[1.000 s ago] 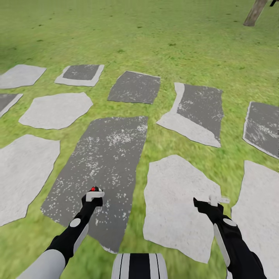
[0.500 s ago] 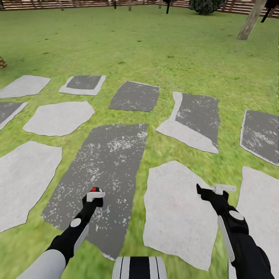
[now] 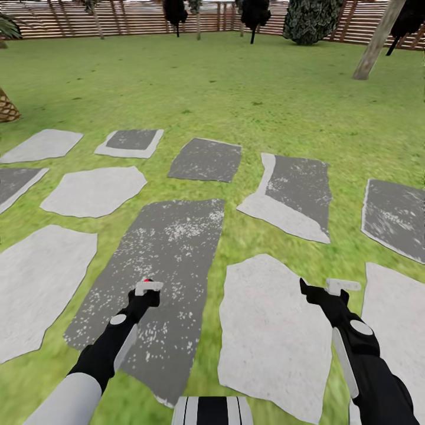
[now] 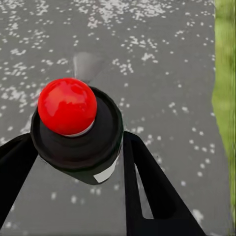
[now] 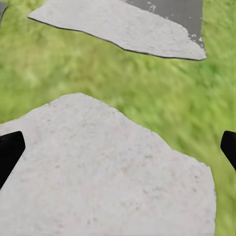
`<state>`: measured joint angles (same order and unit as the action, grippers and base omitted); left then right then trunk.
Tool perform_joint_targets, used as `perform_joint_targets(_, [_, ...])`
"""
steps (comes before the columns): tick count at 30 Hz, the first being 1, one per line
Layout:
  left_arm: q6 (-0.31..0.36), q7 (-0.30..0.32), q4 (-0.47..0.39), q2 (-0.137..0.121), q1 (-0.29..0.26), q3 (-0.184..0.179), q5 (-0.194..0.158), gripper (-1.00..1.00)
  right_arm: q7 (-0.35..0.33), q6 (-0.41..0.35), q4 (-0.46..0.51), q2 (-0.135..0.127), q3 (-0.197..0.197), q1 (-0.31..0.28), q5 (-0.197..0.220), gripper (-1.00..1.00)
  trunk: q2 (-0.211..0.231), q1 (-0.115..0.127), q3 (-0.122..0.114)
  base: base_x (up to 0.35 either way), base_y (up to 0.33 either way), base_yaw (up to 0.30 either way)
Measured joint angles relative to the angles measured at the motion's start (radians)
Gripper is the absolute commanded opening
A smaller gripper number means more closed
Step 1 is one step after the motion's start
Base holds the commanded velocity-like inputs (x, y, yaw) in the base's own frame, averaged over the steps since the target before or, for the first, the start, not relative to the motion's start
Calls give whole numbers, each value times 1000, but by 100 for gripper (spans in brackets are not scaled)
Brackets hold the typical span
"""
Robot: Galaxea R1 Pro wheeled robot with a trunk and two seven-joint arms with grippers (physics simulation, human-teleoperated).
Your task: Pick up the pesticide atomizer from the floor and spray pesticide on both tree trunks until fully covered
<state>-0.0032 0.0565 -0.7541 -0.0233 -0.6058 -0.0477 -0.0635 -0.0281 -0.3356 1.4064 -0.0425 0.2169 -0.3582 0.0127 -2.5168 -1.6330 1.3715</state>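
My left gripper is shut on the pesticide atomizer, a small black sprayer with a red dot on top. It hangs low over a dark grey paving slab. In the left wrist view the atomizer sits between the two black fingers. The right gripper stands open with nothing in it above a pale slab. One grey-brown tree trunk leans at the far right of the grass floor. No pesticide is in view.
Several grey stone slabs lie in the grass ahead of me. A brown slatted fence closes the far side, with dark conifers before it. A scaly palm base stands at far left.
The head camera has tilted up, bringing the fence, the conifers and the palm into view. Both arms hold about the same pose, the atomizer still in the left gripper.
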Motion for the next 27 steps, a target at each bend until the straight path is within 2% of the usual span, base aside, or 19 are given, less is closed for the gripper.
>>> perform_joint_targets(5, [10,-2,-27,24,2,-4,0,-100,0,0,1,0,-1,1,-3,100,1,2,-19,0,0,0])
perform_joint_targets(6, [12,-2,-77,27,5,-5,0,-100,0,-1,1,0,0,1,-4,100,1,3,-23,0,0,0])
perform_joint_targets(12, [14,-1,-159,28,7,-5,0,-100,0,-7,-1,1,-1,1,-1,100,3,5,-46,0,0,0])
perform_joint_targets(17, [46,-1,-271,27,9,-4,0,-100,0,-9,-1,2,-3,1,1,100,4,8,-66,0,0,0])
perform_joint_targets(21, [76,-1,-309,28,10,-4,0,-100,0,-9,0,2,-3,1,2,100,5,9,-81,0,0,0])
perform_joint_targets(27, [85,-1,-323,28,11,-5,-1,-100,0,-9,0,1,0,1,3,100,6,12,-105,0,0,0])
